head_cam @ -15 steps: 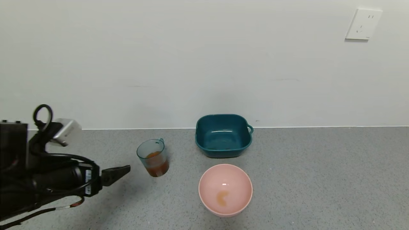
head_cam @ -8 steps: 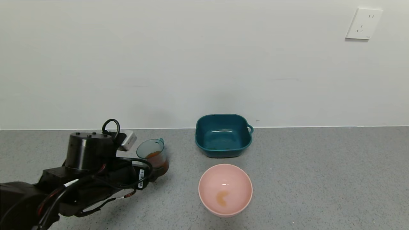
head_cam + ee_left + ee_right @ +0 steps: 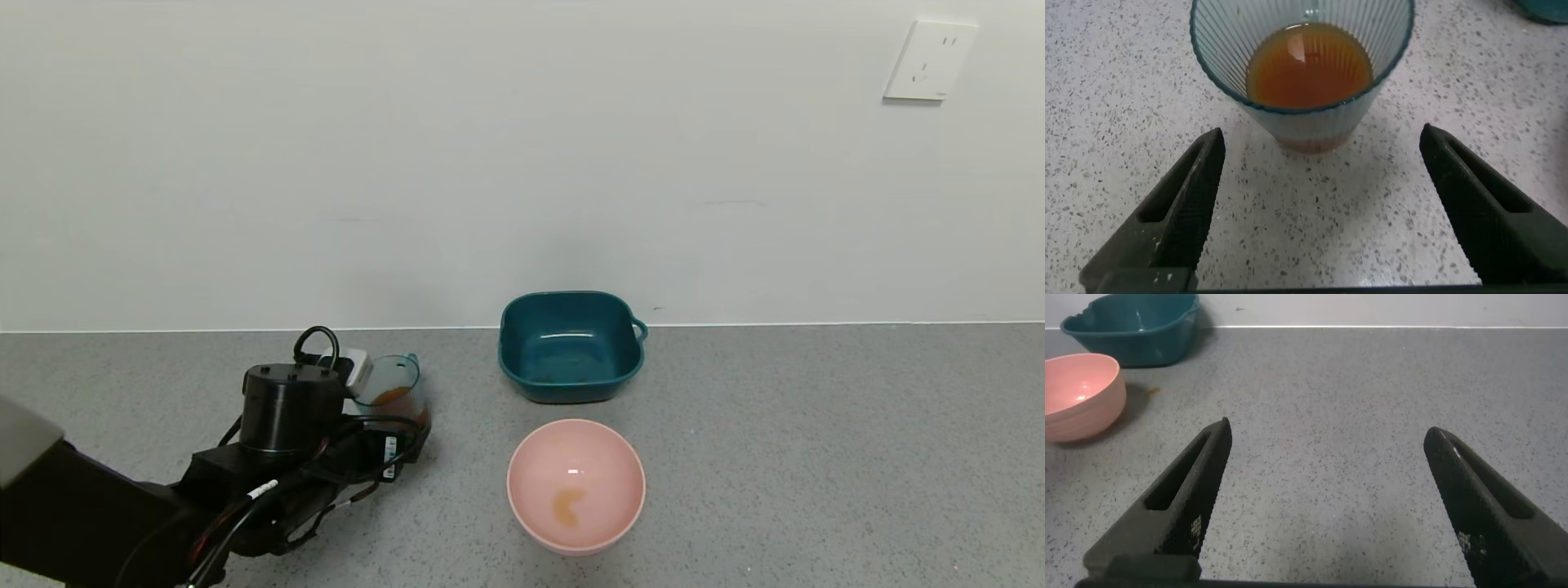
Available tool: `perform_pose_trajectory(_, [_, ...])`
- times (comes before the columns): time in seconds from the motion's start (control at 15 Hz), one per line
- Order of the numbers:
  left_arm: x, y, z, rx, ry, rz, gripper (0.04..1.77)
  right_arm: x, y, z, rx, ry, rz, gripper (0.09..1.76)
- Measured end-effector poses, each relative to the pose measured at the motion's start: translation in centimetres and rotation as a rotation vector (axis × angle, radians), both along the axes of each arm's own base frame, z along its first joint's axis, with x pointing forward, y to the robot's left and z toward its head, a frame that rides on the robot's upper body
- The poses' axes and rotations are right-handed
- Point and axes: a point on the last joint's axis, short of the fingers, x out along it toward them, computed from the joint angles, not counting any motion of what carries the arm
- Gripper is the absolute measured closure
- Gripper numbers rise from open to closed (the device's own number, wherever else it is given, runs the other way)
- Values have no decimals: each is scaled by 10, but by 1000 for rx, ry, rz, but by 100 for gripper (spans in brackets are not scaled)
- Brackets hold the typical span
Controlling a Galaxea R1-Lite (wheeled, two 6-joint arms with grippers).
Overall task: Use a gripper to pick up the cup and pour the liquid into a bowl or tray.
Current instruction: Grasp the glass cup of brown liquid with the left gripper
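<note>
Left gripper wide open, cup just ahead between fingers, not yet touched. Cup upright on grey speckled surface, left of teal basin.

Risk: thin ribbed tapered plastic may slip or tip if closing off-centre; amber liquid spills.

Right gripper open, idle, well apart.

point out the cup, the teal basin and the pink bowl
cup [image 3: 1305,122], left wrist view, ribbed front wall
teal basin [image 3: 569,382], head view, near outer wall
pink bowl [image 3: 596,457], head view, bare inner wall
</note>
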Motion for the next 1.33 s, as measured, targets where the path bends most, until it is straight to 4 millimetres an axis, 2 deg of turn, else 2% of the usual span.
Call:
perform_pose_trajectory(0.53, [28,-4,-21,-15,-91,15,9,0,0,0,0,0,0,14])
perform_pose_trajectory(1.0, [41,-3,-22,-19,-100,24,9,0,0,0,0,0,0,14])
perform_pose_trajectory(1.07, [41,-2,-22,-20,-104,25,29,0,0,0,0,0,1,14])
perform_pose_trajectory(1.13, [41,-2,-22,-19,-104,24,41,0,0,0,0,0,0,14])
perform_pose_trajectory(1.33, [41,-2,-22,-17,-106,23,50,0,0,0,0,0,0,14])
